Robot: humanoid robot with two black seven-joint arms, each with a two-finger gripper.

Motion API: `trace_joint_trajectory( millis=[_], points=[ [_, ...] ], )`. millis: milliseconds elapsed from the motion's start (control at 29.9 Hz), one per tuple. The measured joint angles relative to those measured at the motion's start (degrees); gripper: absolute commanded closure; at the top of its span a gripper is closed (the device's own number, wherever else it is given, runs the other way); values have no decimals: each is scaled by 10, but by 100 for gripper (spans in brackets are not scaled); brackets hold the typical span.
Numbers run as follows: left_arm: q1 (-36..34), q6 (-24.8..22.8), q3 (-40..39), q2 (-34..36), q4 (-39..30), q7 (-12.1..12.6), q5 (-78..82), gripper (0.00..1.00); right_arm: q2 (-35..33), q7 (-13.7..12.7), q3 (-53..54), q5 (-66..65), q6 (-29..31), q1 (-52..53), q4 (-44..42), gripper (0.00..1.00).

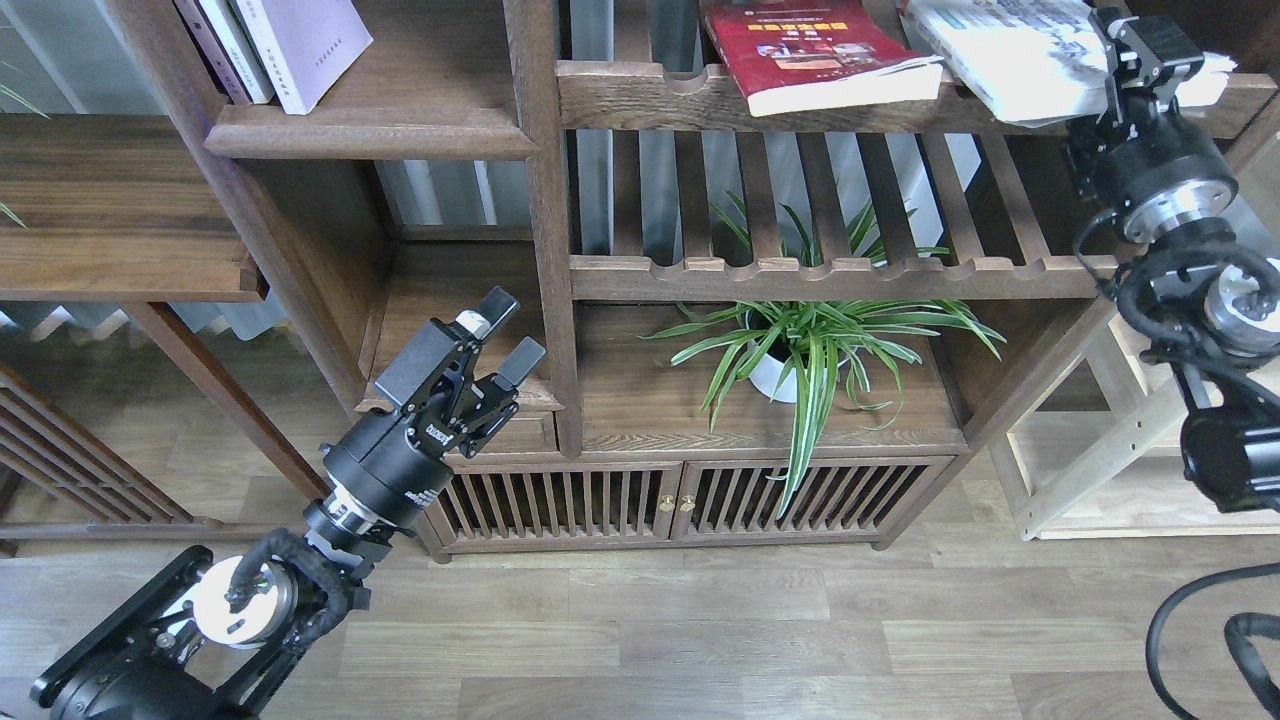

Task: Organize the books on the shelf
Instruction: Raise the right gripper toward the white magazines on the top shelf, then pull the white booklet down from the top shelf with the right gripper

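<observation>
Books occupy three places in the dark wood bookcase. The lavender book (305, 45) leans against thinner volumes (222, 45) at the left end of the shelf (370, 130), a solid board with a rounded front lip in the upper left bay. The red book (815, 50) lies flat on the top slatted rack (700, 100), its white page edges overhanging the notched front rail. The white book (1010, 50) lies at the right end of the same rack, also overhanging the rail.

The right gripper (1150, 55) sits at the right edge of the white book, with its fingers closed on that edge. The right arm runs down along the right border of the view.

The left gripper (505, 330) hangs lower, in front of the small compartment left of the centre post, with its fingers apart and holding nothing.

A potted plant (800, 350) stands on the board under the lower slatted rack (830, 275), above two slatted cabinet doors (680, 500).
</observation>
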Motion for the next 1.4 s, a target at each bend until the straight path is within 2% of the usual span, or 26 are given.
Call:
trace_joint_trajectory(
  millis=[67, 201, 334, 435, 568, 602, 802, 1203, 1404],
  points=[
    [0, 0, 0, 0, 0, 0, 0, 2, -1, 0, 0, 0, -5, 2, -1, 35],
    [-1, 0, -3, 0, 0, 0, 0, 2, -1, 0, -2, 0, -8, 2, -3, 50],
    [-1, 0, -6, 4, 0, 0, 0, 2, 4, 0, -2, 0, -8, 0, -3, 68],
    [-1, 0, -8, 6, 0, 0, 0, 2, 7, 0, -2, 0, -2, -1, -3, 74],
    [-1, 0, -8, 6, 0, 0, 0, 2, 11, 1, -1, 0, 2, -1, -4, 94],
    [-1, 0, -9, 6, 0, 0, 0, 2, 11, 2, 0, 0, 7, -1, -4, 96],
    [-1, 0, -9, 6, 0, 0, 0, 2, 13, 3, 4, 0, 65, -4, -8, 96],
    [-6, 0, -6, 6, 0, 0, 0, 2, 5, 0, 25, 1, 103, -24, 2, 96],
    [-8, 0, -6, 4, -4, -2, 8, 1, 3, -2, 36, 1, 143, -64, 19, 96]
  ],
)
